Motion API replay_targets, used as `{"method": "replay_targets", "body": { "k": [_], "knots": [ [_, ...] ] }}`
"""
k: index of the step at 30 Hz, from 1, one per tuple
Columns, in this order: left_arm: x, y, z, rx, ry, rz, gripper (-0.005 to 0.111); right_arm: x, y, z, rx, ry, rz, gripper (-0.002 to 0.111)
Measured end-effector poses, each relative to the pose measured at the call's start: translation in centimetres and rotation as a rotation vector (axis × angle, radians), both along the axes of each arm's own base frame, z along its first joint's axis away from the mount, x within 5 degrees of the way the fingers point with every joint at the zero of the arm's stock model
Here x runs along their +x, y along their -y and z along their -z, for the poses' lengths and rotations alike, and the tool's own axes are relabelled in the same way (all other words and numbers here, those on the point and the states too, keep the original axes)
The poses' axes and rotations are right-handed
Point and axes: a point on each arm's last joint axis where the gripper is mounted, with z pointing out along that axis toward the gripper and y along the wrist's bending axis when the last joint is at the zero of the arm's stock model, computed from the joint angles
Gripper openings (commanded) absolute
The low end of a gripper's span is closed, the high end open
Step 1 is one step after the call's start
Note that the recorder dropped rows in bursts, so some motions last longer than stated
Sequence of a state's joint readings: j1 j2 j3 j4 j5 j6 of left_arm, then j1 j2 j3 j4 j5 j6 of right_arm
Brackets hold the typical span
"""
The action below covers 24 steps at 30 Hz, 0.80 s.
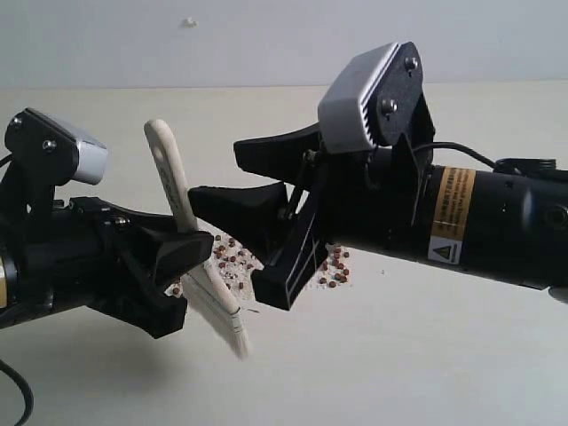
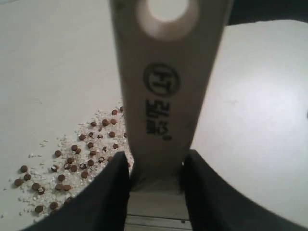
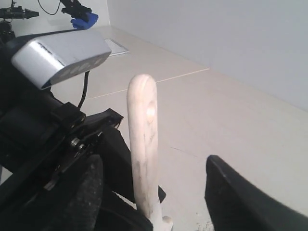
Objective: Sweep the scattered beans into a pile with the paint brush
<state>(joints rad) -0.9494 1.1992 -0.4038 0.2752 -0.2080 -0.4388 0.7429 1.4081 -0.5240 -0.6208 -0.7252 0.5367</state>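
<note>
My left gripper (image 1: 190,277) (image 2: 156,160) is shut on the paint brush (image 1: 177,191) just above its ferrule. The cream handle (image 2: 163,96) rises from the jaws, with its hole and dark stamp facing the left wrist camera. The off-white bristles (image 1: 224,312) slant down toward the table. Reddish-brown beans (image 1: 232,259) (image 2: 72,163) lie mixed with pale crumbs on the table behind the brush, partly hidden by both arms. My right gripper (image 1: 217,173) (image 3: 154,166) is partly open. The handle (image 3: 143,139) stands just beyond its fingertips, and neither finger presses on it.
The pale tabletop (image 1: 408,355) spreads all round, with a light wall (image 1: 266,35) behind. More beans (image 1: 337,266) show under the right arm. The left arm's grey camera (image 3: 62,55) sits close to the right gripper.
</note>
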Motion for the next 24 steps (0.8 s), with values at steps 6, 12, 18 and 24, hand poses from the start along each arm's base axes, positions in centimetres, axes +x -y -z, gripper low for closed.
{"method": "replay_targets", "body": {
  "k": [6, 12, 18, 24],
  "knots": [
    [0.0, 0.0, 0.0, -0.001, -0.002, -0.001, 0.0, 0.02, 0.01, 0.0, 0.005, -0.013, 0.005, 0.062],
    [0.0, 0.0, 0.0, -0.001, -0.002, -0.001, 0.0, -0.15, -0.05, 0.09, 0.002, -0.027, -0.013, 0.063],
    [-0.01, 0.01, -0.01, -0.002, 0.0, 0.001, 0.0, -0.18, -0.06, 0.1, 0.004, -0.037, -0.015, 0.063],
    [0.0, 0.14, -0.22, -0.025, 0.011, 0.006, 0.0, 0.43, -0.5, 0.86, -0.008, -0.066, -0.002, 0.063]
  ]
}}
